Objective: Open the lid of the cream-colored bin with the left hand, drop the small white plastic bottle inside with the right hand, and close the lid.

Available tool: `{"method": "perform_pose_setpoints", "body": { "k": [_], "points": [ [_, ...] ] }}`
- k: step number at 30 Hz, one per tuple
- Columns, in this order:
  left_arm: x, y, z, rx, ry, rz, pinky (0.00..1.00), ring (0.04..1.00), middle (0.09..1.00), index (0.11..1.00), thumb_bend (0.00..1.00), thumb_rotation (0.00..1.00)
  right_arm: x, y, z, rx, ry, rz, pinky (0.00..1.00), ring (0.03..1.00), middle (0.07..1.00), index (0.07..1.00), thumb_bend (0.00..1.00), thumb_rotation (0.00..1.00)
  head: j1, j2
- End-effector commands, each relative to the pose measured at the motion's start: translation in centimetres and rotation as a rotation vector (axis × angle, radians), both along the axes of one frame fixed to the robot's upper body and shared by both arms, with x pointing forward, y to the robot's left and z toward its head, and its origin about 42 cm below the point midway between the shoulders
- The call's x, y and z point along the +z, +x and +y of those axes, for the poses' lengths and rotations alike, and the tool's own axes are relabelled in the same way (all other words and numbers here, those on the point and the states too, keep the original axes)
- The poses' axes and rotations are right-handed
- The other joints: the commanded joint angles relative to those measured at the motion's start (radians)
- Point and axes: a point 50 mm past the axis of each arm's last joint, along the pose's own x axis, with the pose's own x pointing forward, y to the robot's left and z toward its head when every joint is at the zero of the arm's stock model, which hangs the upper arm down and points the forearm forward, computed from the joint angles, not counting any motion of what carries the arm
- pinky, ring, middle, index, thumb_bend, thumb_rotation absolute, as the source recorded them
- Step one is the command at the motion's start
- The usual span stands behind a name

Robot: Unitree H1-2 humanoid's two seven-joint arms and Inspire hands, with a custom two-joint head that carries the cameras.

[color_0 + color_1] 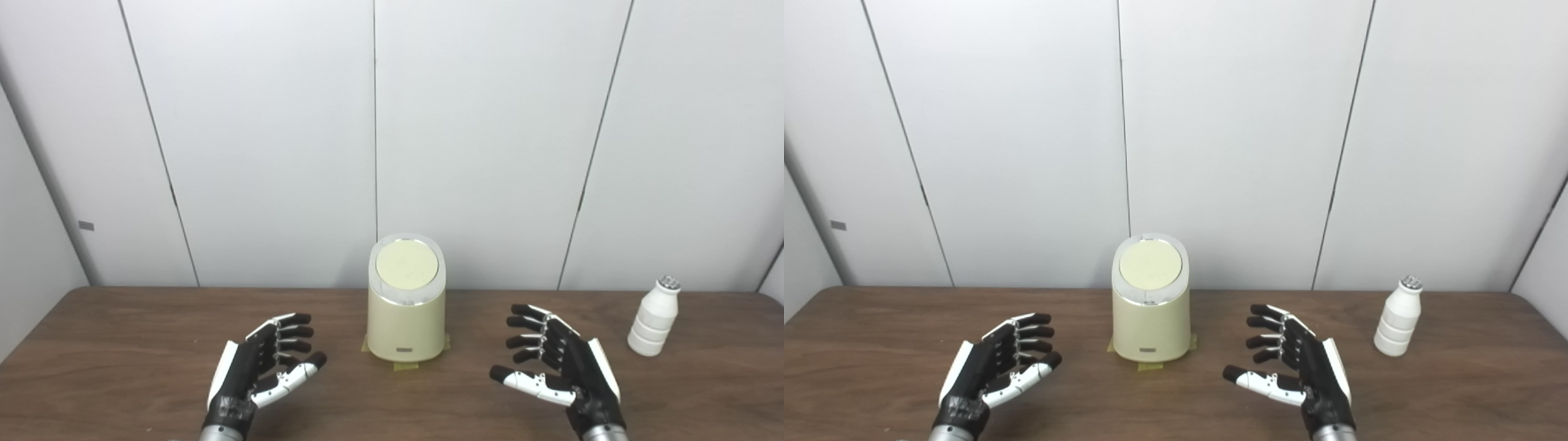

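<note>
The cream-colored bin (pixel 406 321) stands upright at the table's middle, its round lid (pixel 407 264) down flat on top. A small white ribbed plastic bottle (pixel 654 318) stands upright at the far right, well apart from the bin. My left hand (pixel 263 364) hovers low over the table to the left of the bin, fingers spread, holding nothing. My right hand (pixel 554 364) is open too, between the bin and the bottle, touching neither.
The brown wooden table (pixel 122 343) runs the picture's width, backed by a white panelled wall (pixel 275 141). Yellow tape strips (pixel 405 366) show under the bin's base.
</note>
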Motion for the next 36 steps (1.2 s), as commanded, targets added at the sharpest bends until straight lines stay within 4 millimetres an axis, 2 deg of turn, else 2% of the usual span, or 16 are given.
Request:
{"method": "perform_pose_setpoints", "body": {
  "k": [1,6,11,14,20,27,30,36],
  "points": [
    [2.6,1.0,-0.6,0.000,-0.001,-0.120,0.53,0.644,0.709,0.761,0.70,0.25,2.0,1.0,0.3,0.011,-0.003,-0.091,0.51,0.601,0.707,0.727,0.77,0.18,0.001,0.001],
    [4.1,1.7,-1.7,0.021,-0.029,-0.178,0.68,0.771,0.813,0.854,0.71,0.35,1.9,1.3,0.4,0.010,-0.003,-0.098,0.49,0.589,0.710,0.728,0.77,0.19,0.005,-0.017],
    [7.0,3.8,-2.8,0.018,0.016,-0.234,0.84,0.887,0.906,0.935,0.77,0.46,1.7,1.5,0.5,0.016,0.005,-0.099,0.49,0.585,0.709,0.726,0.77,0.20,0.008,-0.030],
    [8.7,5.1,-3.3,0.001,0.054,-0.275,0.92,0.953,0.948,0.962,0.78,0.46,1.6,1.6,0.7,0.018,0.004,-0.098,0.49,0.589,0.703,0.727,0.78,0.20,0.003,-0.038],
    [11.1,7.1,-4.5,-0.021,0.078,-0.293,0.91,0.994,0.988,0.988,0.79,0.39,1.6,1.6,0.8,0.015,0.010,-0.094,0.48,0.598,0.697,0.723,0.79,0.21,0.000,-0.043],
    [13.6,9.4,-6.1,0.014,0.214,-0.288,1.00,1.000,1.000,1.000,0.86,0.42,1.6,1.6,0.9,0.015,0.001,-0.094,0.47,0.583,0.695,0.719,0.78,0.19,0.005,-0.047],
    [14.2,10.5,-6.8,0.037,0.271,-0.287,1.00,1.000,1.000,1.000,0.90,0.43,1.5,1.6,1.0,0.015,0.003,-0.095,0.50,0.620,0.698,0.714,0.79,0.19,0.002,-0.048],
    [14.4,12.1,-7.9,0.055,0.342,-0.291,1.00,1.000,1.000,1.000,0.92,0.38,1.5,1.6,0.9,0.014,0.007,-0.094,0.48,0.593,0.701,0.719,0.77,0.19,0.002,-0.050]
  ]
}}
